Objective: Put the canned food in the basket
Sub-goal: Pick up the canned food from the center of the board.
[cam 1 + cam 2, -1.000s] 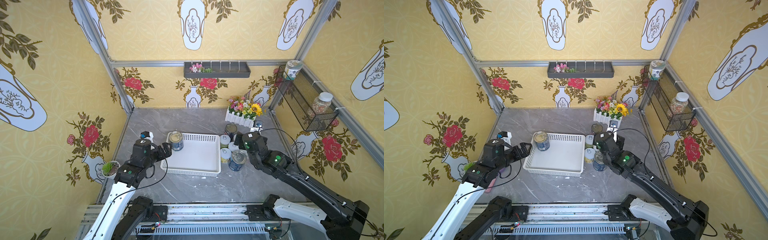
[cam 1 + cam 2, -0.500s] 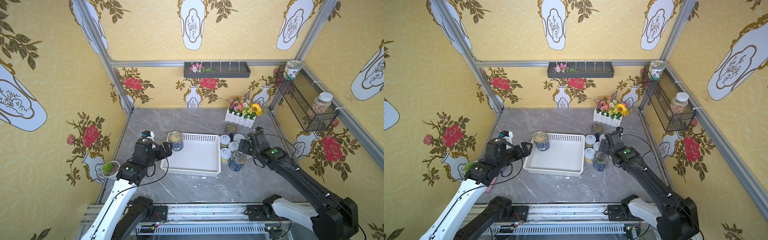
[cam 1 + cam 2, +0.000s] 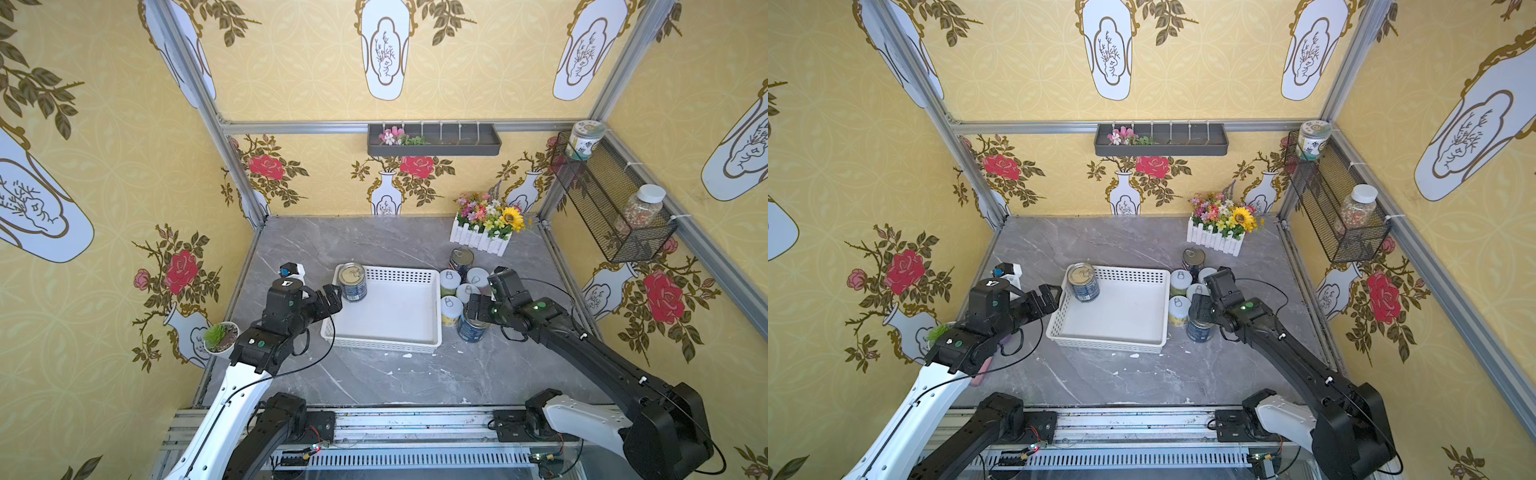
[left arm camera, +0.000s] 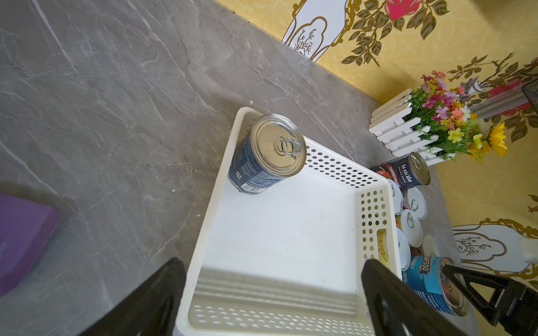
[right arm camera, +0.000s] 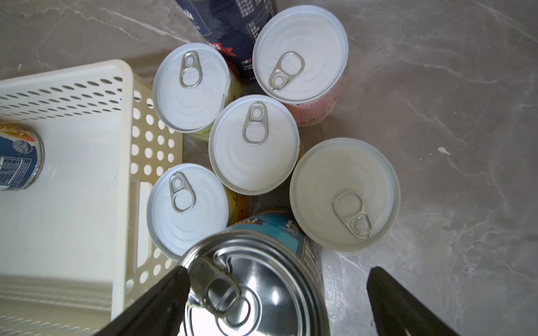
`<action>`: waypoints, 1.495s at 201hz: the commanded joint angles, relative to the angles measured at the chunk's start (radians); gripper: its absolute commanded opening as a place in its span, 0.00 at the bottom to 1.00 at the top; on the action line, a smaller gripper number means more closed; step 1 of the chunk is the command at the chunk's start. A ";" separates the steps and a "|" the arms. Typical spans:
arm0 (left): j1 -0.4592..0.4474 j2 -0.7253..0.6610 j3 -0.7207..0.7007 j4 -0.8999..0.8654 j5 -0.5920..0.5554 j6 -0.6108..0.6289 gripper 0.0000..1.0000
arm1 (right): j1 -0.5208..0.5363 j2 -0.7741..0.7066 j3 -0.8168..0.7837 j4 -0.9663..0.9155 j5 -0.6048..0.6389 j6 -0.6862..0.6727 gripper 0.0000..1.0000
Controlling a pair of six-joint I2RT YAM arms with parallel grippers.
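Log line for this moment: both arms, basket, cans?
left gripper: open, empty, beside basket | right gripper: open, over silver-lidded can | in basket: one blue can | outside: seven other cans

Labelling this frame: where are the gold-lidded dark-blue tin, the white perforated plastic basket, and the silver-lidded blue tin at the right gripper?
Gold-lidded dark-blue tin [image 3: 352, 274]: a top view, lid.
White basket [image 3: 395, 309]: a top view, bare floor.
Silver-lidded blue tin [image 5: 270, 291]: right wrist view, lid.
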 commanded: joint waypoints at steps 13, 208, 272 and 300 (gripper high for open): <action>0.000 0.001 -0.003 0.003 0.023 0.003 1.00 | 0.108 -0.021 -0.009 0.035 0.053 -0.027 0.99; -0.004 -0.019 -0.006 0.006 0.022 0.002 1.00 | 0.208 0.027 -0.016 0.019 0.177 -0.008 1.00; -0.014 -0.016 -0.004 0.003 0.010 0.000 1.00 | 0.212 0.045 -0.014 0.022 0.177 -0.013 0.89; -0.014 -0.012 -0.003 0.001 0.006 -0.001 1.00 | 0.215 0.051 -0.008 0.018 0.185 -0.014 0.86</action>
